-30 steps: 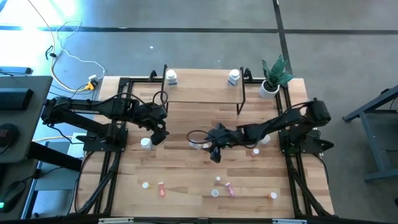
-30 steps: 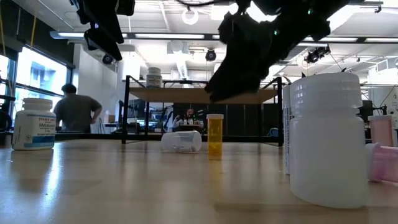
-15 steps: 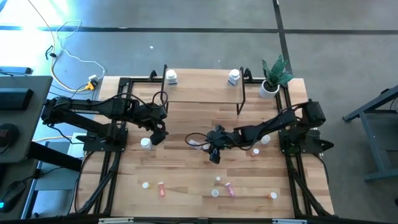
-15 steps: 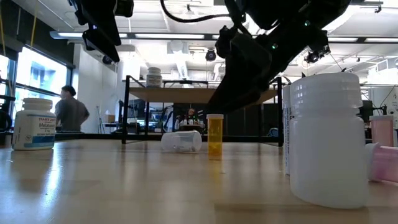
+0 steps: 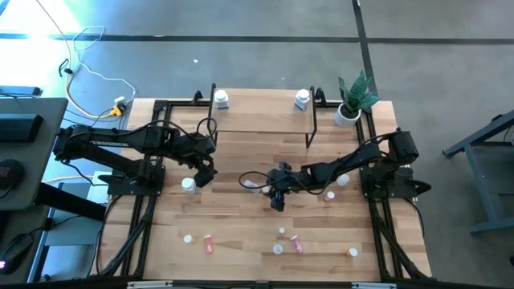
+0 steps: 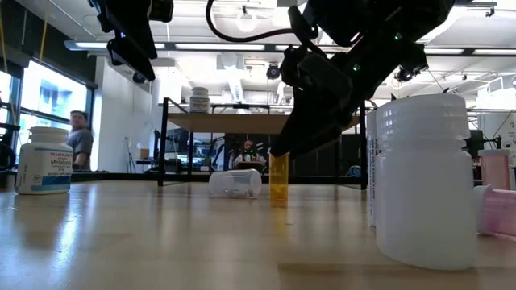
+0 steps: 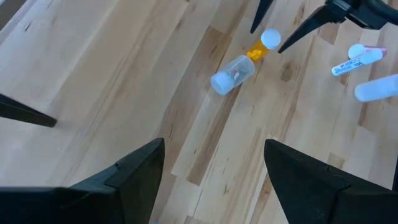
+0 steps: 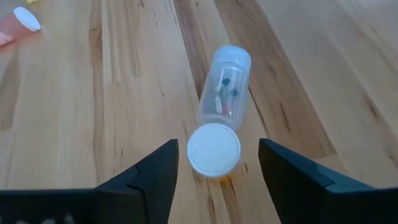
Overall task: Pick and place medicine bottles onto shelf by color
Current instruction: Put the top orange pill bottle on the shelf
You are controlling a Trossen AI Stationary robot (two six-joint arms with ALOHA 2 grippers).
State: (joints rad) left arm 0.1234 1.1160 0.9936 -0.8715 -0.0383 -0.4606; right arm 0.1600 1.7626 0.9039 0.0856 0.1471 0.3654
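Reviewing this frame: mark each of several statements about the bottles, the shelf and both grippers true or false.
1. The right gripper straddles an upright orange bottle with a white cap. True.
2. A clear bottle lies on its side just beyond that orange bottle. True.
3. The shelf holds no bottles. False: two white bottles stand on it, one near each end.
4. The left gripper is shut on a bottle. False: it is open and holds nothing.
5. A potted plant stands at the table's far right corner. True.
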